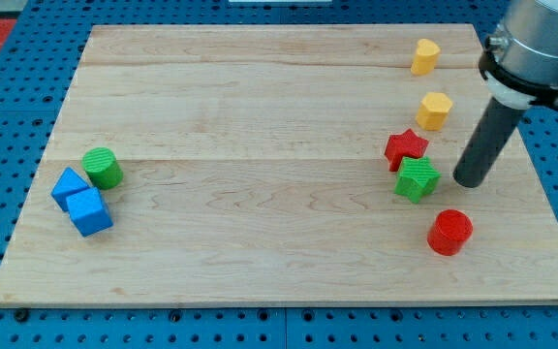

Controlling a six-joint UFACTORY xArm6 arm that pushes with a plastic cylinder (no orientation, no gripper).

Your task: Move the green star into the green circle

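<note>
No hand on this rig; my tip (469, 181) sits just right of green star (417, 179). Green circle (102, 167) far across tabletop (260, 116), view's left. Whole push left.

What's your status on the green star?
My tip just right of green star, small gap. Green circle far at view's left. Red star touching green star's upper left; path otherwise open.

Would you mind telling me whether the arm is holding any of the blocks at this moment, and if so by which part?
Nothing is held. My tip is a bare rod end resting on the board just to the view's right of the green star, apart from it.
</note>
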